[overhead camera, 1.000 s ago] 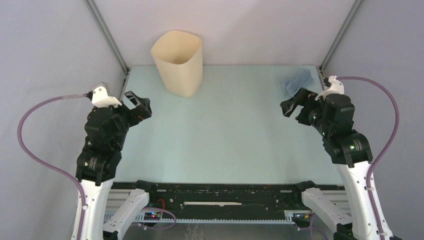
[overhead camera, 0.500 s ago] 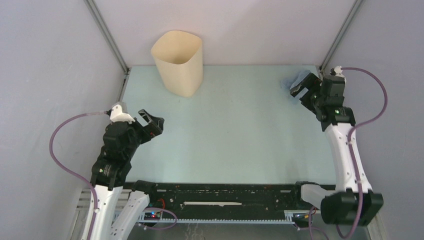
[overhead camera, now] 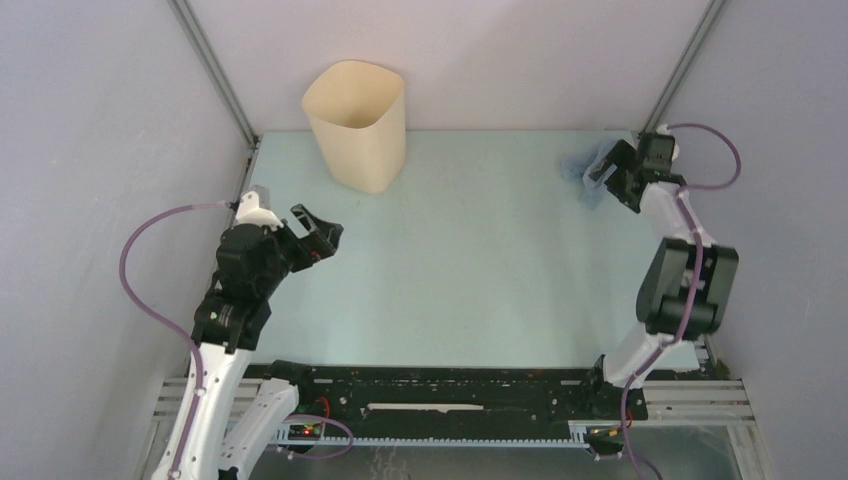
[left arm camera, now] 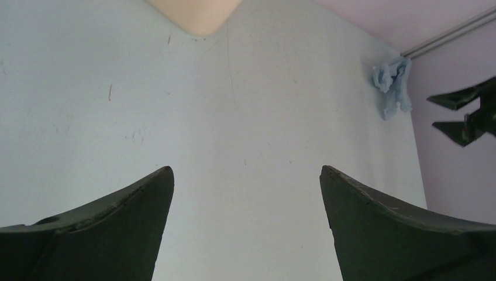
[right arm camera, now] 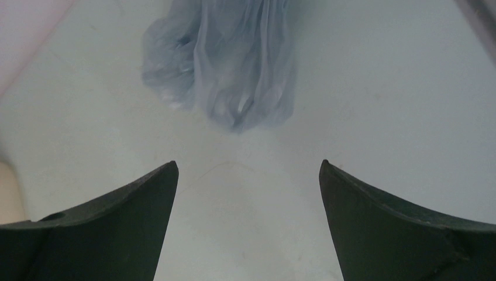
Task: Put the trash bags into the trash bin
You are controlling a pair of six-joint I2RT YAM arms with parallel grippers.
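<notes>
R grip (right arm camera: 248, 168): jaws wide, empty.
Bag (right arm camera: 234, 64): 12 o'clock, just ahead.
Tip: go fwd, pinch thickest bunch.
L grip (left arm camera: 245, 171): wide, empty.

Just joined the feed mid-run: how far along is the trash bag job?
Nothing done yet: the trash bag lies crumpled in the far right corner, well apart from the trash bin at far left. In hand: the right gripper faces the bag, fingers open, just short of it; the left gripper hangs open, holding nothing. Left: grasp, carry across, drop in.
</notes>
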